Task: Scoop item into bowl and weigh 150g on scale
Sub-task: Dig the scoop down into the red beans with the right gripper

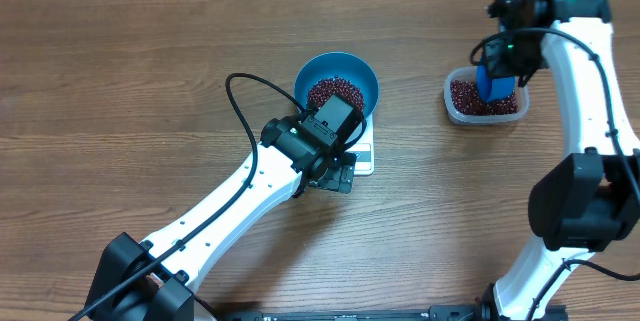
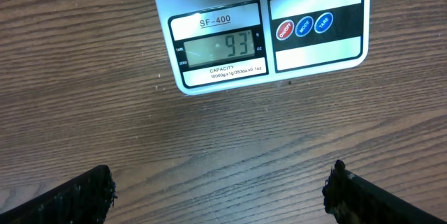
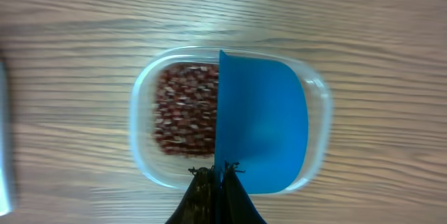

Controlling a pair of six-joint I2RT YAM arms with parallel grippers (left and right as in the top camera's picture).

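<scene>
We see beans (image 1: 335,91) in the bowl (image 1: 350,65) on the scale (image 2: 314,49). Our left gripper (image 2: 220,189) hangs spread wide at its six o'clock. Our right gripper (image 3: 218,175) clamps the scoop (image 3: 262,119) over the tub (image 3: 142,112) at three o'clock.

Just ahead of left gripper (image 2: 218,185): scale (image 2: 314,46), on table (image 2: 105,112). On scale: bowl (image 1: 340,64), beans (image 1: 335,91) inside. Well off to right, under right gripper (image 3: 218,174): tub (image 3: 143,84), more beans (image 3: 183,109) in one half, scoop (image 3: 262,119) over other half.
</scene>
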